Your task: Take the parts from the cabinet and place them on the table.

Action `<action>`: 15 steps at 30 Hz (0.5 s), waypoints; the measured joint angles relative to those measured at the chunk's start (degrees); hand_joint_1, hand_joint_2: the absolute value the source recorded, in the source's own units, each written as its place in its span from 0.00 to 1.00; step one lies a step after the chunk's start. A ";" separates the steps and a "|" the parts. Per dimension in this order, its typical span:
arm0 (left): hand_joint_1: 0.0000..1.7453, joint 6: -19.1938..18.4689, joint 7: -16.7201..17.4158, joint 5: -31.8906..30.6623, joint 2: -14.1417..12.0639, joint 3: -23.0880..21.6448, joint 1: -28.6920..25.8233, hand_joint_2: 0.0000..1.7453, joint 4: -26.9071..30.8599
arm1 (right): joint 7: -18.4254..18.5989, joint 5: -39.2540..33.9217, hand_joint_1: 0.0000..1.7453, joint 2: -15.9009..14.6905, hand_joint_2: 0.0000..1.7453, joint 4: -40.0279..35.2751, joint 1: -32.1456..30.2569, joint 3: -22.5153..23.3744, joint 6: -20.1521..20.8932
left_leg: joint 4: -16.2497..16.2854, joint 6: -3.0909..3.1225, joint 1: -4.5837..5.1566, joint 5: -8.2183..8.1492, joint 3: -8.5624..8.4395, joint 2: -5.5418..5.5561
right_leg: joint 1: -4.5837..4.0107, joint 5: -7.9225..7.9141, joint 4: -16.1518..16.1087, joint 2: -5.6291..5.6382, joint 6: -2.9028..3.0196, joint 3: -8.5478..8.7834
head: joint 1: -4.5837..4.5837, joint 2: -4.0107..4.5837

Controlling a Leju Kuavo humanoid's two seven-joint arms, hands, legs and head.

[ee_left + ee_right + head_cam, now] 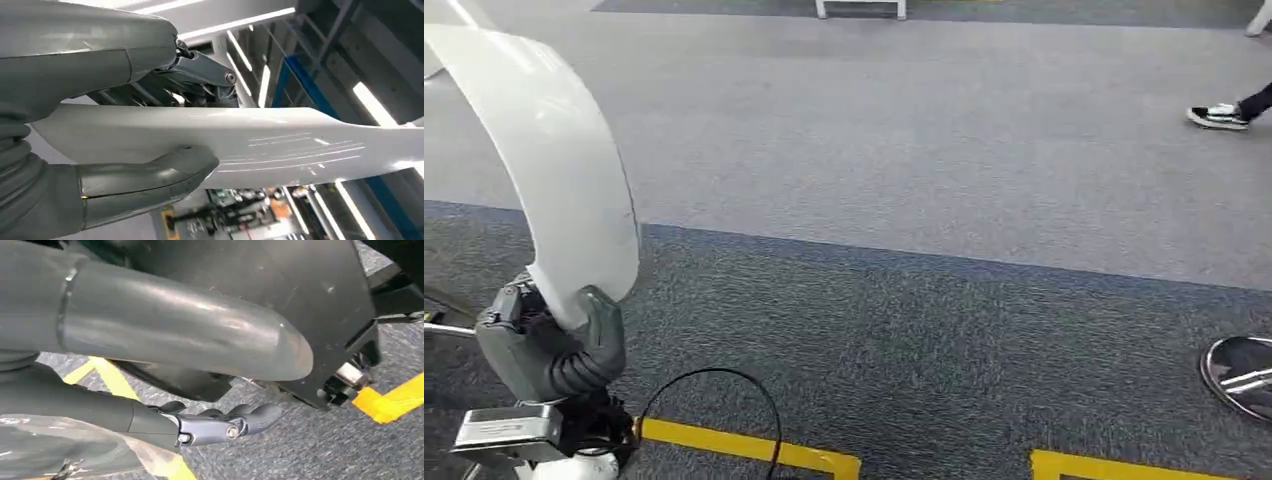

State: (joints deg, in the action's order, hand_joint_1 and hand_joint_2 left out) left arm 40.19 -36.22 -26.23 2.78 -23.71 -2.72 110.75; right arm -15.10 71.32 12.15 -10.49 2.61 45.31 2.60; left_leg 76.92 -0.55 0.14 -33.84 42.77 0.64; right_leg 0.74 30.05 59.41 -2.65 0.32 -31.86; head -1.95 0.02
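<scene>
Gripping the curved white part (564,170) between thumb and fingers, the left hand (549,345) holds it upright; the right hand (200,390) hangs empty, fingers apart.

The left hand (552,345) is dark grey, with a ribbed rubbery cover and a thick smooth thumb (150,177). Just below the hand sits a silver metal wrist block (509,432), and a thin black cable (724,390) loops beside it. The right hand (200,385) has darker fingers (220,422) with a bright screw at a knuckle.
</scene>
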 joint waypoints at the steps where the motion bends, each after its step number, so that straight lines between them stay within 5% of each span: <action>1: 1.00 0.00 0.02 -0.07 -0.02 0.00 -0.01 1.00 0.00 | -0.02 -0.02 0.00 0.02 0.00 0.00 0.08 0.00 0.04 | -1.86 0.18 0.01 1.76 -0.87 -0.07 | -0.10 0.17 0.00 -0.79 0.03 0.15 | 0.02 0.00; 3: 1.00 0.00 0.02 -0.20 -0.02 0.00 0.00 1.00 0.00 | -0.04 0.00 0.00 0.02 0.00 0.00 0.21 0.00 0.07 | -11.30 0.95 0.34 7.00 -5.61 -1.34 | -0.26 0.61 -0.03 -2.27 -0.03 0.87 | 0.02 0.00; 4: 1.00 0.00 0.02 -0.22 -0.02 0.00 0.02 1.00 0.00 | -0.07 0.00 0.00 0.02 0.00 0.00 0.23 -0.02 0.07 | -15.67 1.70 1.02 8.18 -7.68 -4.82 | -0.28 0.84 -0.13 -2.80 -0.13 1.12 | 0.04 0.00; 5: 1.00 -0.02 0.07 -0.24 -0.02 -0.02 0.14 1.00 0.00 | -0.11 0.00 0.00 0.07 0.00 0.00 0.25 -0.02 0.11 | -16.54 2.12 1.99 7.24 -8.08 -7.40 | -0.70 1.11 -0.06 -3.48 -0.54 1.20 | 0.04 0.00; 9: 1.00 0.00 0.09 -0.54 -0.02 -0.06 0.04 1.00 0.04 | -0.11 -0.02 0.00 0.15 0.00 -0.02 0.45 0.00 0.22 | -18.32 3.13 1.76 7.51 -8.55 -3.87 | -0.82 1.71 -0.78 -6.94 -1.67 2.33 | -0.09 0.00; 11: 1.00 0.00 0.09 -0.57 0.00 -0.11 0.14 1.00 0.04 | -0.22 -0.02 0.00 0.13 0.00 -0.04 0.49 0.00 0.22 | -18.94 3.47 1.11 7.91 -9.17 -2.56 | -0.41 3.75 2.66 -0.27 -2.00 0.70 | 0.15 0.00; 12: 1.00 0.00 0.09 -0.57 0.11 -0.11 0.24 1.00 0.04 | -0.20 -0.04 0.00 0.13 0.00 -0.02 0.43 0.00 0.24 | -18.93 3.64 0.90 7.89 -9.15 -1.75 | -0.30 5.47 6.80 1.51 -2.14 -1.47 | 0.39 0.00; 14: 1.00 0.00 0.09 -0.57 0.07 -0.11 0.10 1.00 0.02 | -0.13 -0.07 0.00 0.09 0.00 -0.04 0.17 0.00 0.24 | -18.89 3.78 0.88 7.80 -9.17 0.14 | -0.12 8.21 15.67 2.53 -2.52 -6.85 | 0.44 0.00; 15: 1.00 0.00 0.13 -0.57 0.07 -0.11 -0.03 1.00 0.02 | -0.11 -0.07 0.00 0.07 0.00 -0.04 0.07 0.00 0.28 | -18.87 3.76 0.85 7.78 -9.23 1.03 | -0.08 7.65 16.85 2.54 -2.64 -8.13 | 0.48 0.00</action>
State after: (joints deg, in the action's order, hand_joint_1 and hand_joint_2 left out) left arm 40.19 -36.09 -26.80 2.84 -23.82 -2.75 110.77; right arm -15.21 71.25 12.22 -10.53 2.68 45.31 2.89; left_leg 58.05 3.21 0.99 -26.06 33.55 1.68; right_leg 0.66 37.70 76.26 -0.11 -2.32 -39.99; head -1.46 0.02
